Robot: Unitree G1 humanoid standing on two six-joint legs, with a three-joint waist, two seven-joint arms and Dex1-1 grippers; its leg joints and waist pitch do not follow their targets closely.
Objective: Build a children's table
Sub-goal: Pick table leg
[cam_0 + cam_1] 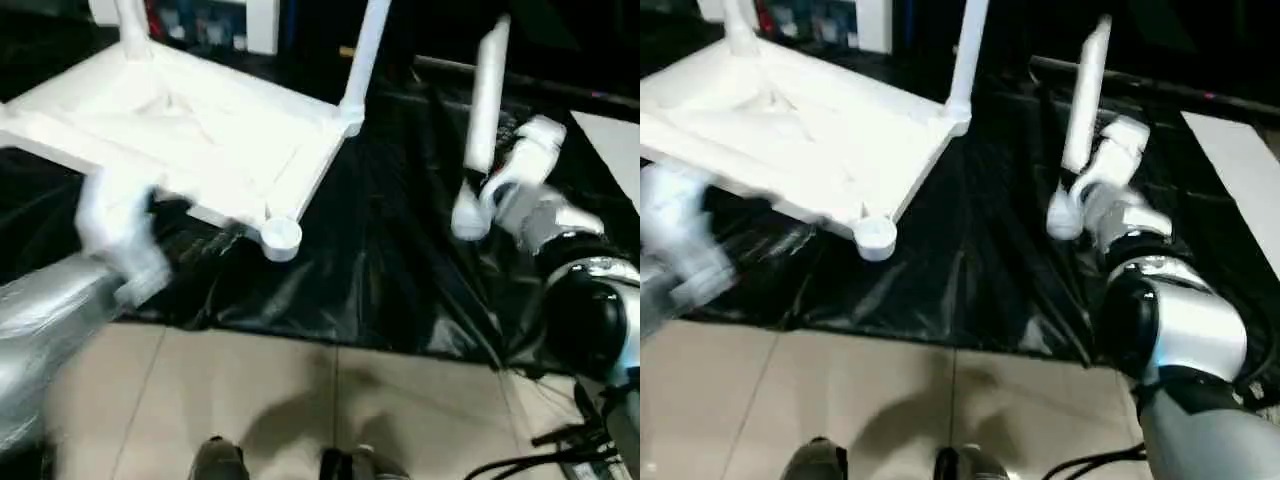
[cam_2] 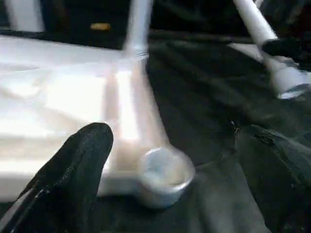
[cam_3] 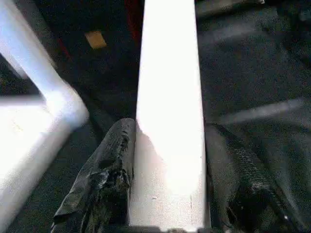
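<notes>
- Table top [image 1: 180, 130] lies upside down in the upper left of the head views, on a black sheet [image 1: 380, 270]; two legs [image 1: 365, 50] already stand up from its far corners.
- Right gripper [image 3: 167, 194] pinches a loose leg [image 3: 170, 97] between its two black fingers [image 3: 104, 179]; the right wrist view shows a pad pressed to each side of the tube.
- In the head views that leg [image 1: 1085, 90] sits in the upper right, nearly upright, its flared end [image 1: 1063, 215] at the bottom, in the air above the sheet and well apart from the top.
- Left gripper [image 1: 125, 225], blurred, is at centre left, near the top's near edge; its fingers stand spread, with nothing between them.
- The left wrist view shows one black finger [image 2: 73, 170] just beside the empty corner socket [image 2: 163, 174], a round open cup at the near corner; the held leg's end [image 2: 291, 82] appears in its upper right.
- The socket [image 1: 280, 235] shows in the head view too, at the corner nearest the left gripper.
- Pale floor tiles [image 1: 300, 400] fill the bottom of the head views, with the robot's feet [image 1: 215, 462] at the lower edge.
- A white panel [image 1: 620, 150] lies at the right edge.
</notes>
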